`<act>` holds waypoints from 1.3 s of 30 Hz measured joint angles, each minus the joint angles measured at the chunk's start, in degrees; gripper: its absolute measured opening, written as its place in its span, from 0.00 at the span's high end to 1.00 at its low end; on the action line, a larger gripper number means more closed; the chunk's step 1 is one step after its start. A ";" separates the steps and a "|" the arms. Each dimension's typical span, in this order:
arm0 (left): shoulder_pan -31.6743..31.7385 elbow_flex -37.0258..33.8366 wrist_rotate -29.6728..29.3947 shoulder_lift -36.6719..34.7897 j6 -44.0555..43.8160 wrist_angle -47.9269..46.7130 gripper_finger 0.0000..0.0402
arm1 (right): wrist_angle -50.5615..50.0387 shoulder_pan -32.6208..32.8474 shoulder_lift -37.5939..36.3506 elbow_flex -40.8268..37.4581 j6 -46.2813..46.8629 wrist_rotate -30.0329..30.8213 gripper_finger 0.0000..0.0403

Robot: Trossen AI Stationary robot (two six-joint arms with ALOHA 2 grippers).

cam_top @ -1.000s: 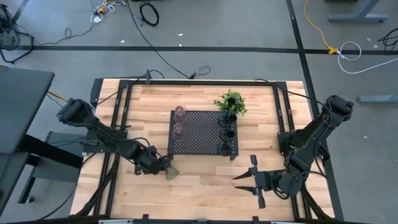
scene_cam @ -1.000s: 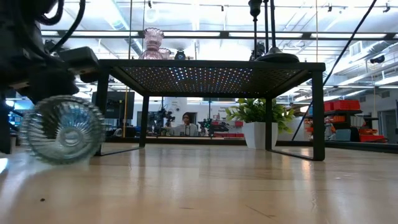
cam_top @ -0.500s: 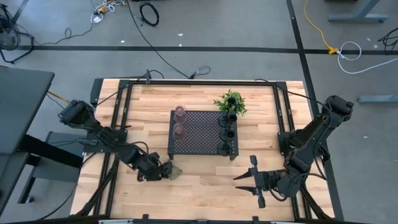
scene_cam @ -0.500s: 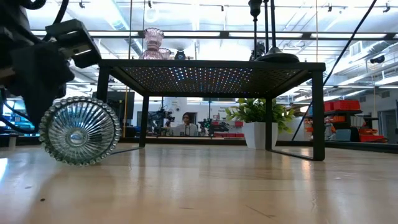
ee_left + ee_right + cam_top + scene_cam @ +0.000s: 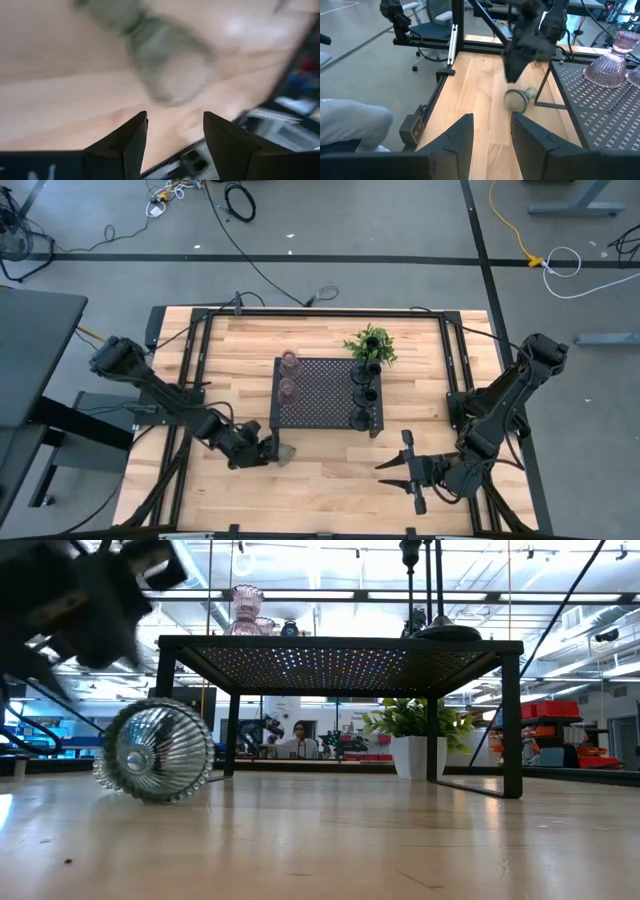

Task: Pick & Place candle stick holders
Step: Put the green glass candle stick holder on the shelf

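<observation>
1. High view: hanging low over the front-left of the table (image 5: 330, 500), left gripper (image 5: 262, 450) sitting just beside the greenish glass holder (image 5: 284, 452), which is lying on the wood near the front-left leg of the black perforated tray (image 5: 325, 392). Standing on that tray: two pinkish glass holders (image 5: 288, 373) along its left edge and three black holders (image 5: 365, 393) along its right edge, probably being kept in rows by kind. Leafy plant (image 5: 371, 343) standing behind the tray. Right gripper (image 5: 400, 465) waiting at the front right, fingers spread, carrying nothing.

2. Low view: lying on its side on the tabletop, flared mouth facing the camera, free to roll. Left gripper (image 5: 100, 580) hanging above and behind it, gripping nothing.

3. Left wrist view: looking past both fingers (image 5: 125, 145), parted with only bare wood between them; greenish glass holder blurred just beyond the tips, outside the jaws. Released, likely lining up for a grasp across the narrow stem.

4. Right wrist view: resting well apart, facing the lying holder and the left arm above it; own claw spread and empty, probably keeping clear of the left arm's work.
</observation>
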 joint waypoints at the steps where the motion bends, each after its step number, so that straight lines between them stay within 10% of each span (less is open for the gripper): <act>1: 0.02 0.31 -2.32 -1.13 0.48 -1.00 0.51 | -0.19 0.00 0.00 0.00 0.17 0.00 0.68; 8: 1.19 4.53 -13.14 -4.94 1.19 -16.19 0.51 | -0.39 0.00 0.00 0.00 0.75 -0.02 0.68; 39: 1.86 14.10 2.83 14.03 -1.67 -20.06 0.51 | -1.59 0.50 0.00 0.00 1.20 -0.04 0.68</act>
